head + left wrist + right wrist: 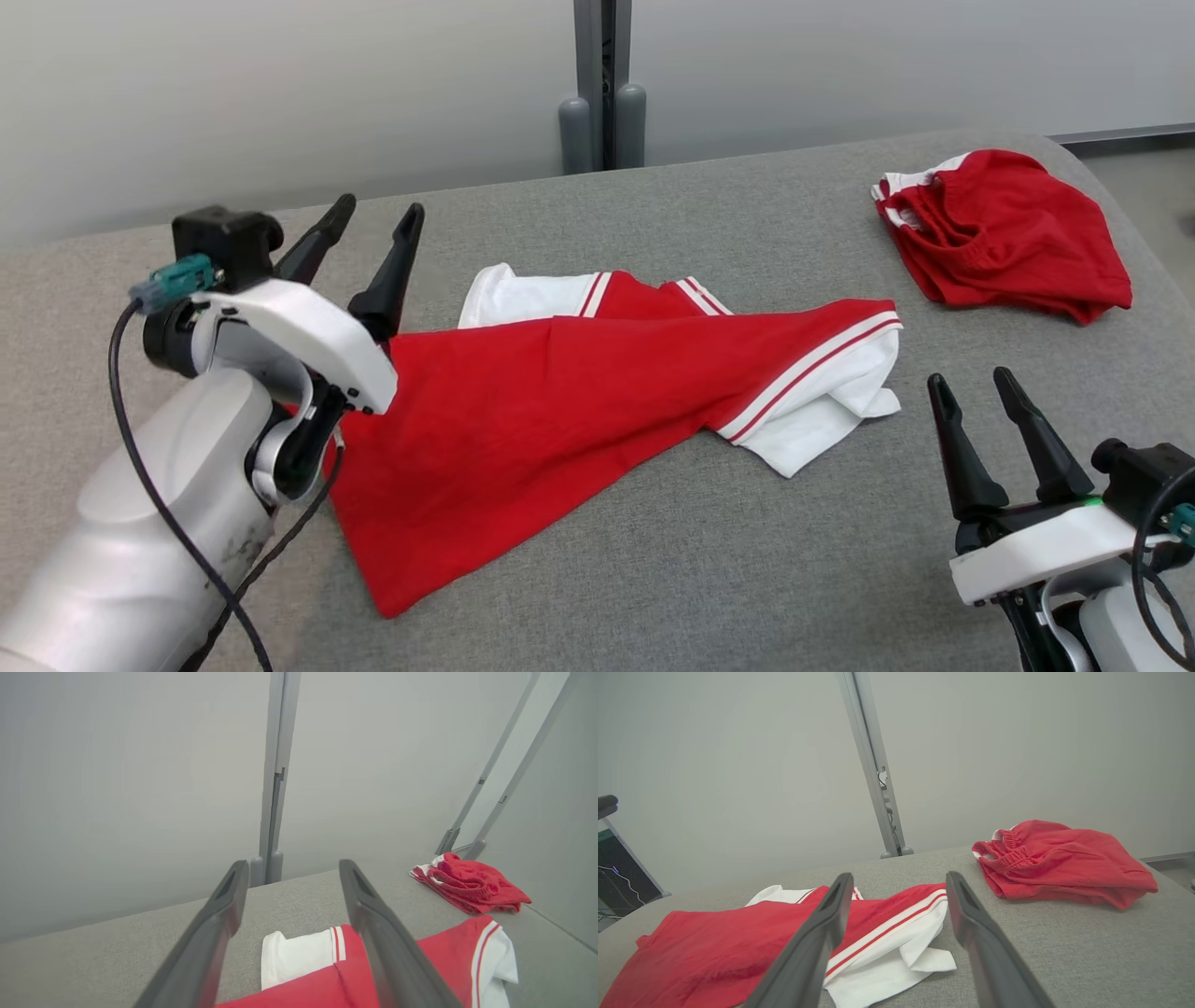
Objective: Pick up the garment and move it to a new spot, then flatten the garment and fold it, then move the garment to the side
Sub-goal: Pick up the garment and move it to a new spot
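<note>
A red garment [560, 392] with white sleeves and striped cuffs lies spread and partly folded in the middle of the grey table [709, 579]; it also shows in the left wrist view [327, 980] and the right wrist view [738, 947]. My left gripper [378, 213] hovers open over the garment's left edge, nothing between its fingers [378, 933]. My right gripper [971, 378] stands open at the lower right, apart from the white sleeve, fingers [822, 933] empty.
A second red garment [1004, 233], bunched with an elastic waistband, lies at the table's far right corner [1064, 863]. A grey post [602, 84] and pale wall stand behind the table. The table's right edge drops off near the bunched piece.
</note>
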Robot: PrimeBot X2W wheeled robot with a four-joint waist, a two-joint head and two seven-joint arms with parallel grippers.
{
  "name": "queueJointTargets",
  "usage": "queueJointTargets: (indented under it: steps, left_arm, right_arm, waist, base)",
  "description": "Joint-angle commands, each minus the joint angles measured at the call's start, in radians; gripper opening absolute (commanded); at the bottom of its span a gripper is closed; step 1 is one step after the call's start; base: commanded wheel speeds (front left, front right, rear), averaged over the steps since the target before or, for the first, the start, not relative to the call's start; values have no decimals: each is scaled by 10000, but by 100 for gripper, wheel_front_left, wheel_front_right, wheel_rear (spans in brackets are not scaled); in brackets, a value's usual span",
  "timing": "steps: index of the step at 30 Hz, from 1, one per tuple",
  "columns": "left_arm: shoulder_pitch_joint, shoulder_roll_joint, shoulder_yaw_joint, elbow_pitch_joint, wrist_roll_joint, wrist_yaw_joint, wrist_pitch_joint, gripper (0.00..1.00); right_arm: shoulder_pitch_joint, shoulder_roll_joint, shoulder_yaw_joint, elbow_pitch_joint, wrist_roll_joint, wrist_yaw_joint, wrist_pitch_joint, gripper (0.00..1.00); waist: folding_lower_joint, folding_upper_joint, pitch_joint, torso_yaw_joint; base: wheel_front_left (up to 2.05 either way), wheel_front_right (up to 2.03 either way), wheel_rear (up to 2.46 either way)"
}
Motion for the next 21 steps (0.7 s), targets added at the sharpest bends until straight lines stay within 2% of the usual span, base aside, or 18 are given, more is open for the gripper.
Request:
queueJointTargets:
  steps: [1, 7, 11, 16, 21]
  left_arm:
    - [233, 147, 149, -211, 110, 201, -207, 100]
    - [1746, 689, 1095, -1724, 677, 1353, -658, 100]
    - [3236, 768, 2436, -3138, 1565, 1970, -654, 100]
    - [5063, 338, 3994, -4355, 2889, 2483, -660, 100]
    - [6121, -210, 4882, -4746, 3883, 2591, -662, 100]
  right_arm:
    - [154, -93, -65, -69, -37, 7, -59, 100]
    - [378, -201, -274, -277, -99, 7, -57, 100]
    - [492, -180, -343, -378, -162, 7, -57, 100]
    - [615, -154, -522, -500, -196, 7, -59, 100]
    - [771, -45, -680, -542, -224, 7, -57, 100]
  waist:
    - [0, -1, -5, 87]
    - [0, -1, 10, 255]
    - [0, -1, -32, 273]
    - [0, -1, -130, 310]
    - [0, -1, -213, 345]
  base:
    - [0, 0, 0]
    - [0, 0, 0]
    - [0, 0, 0]
    - [0, 0, 0]
    - [0, 0, 0]
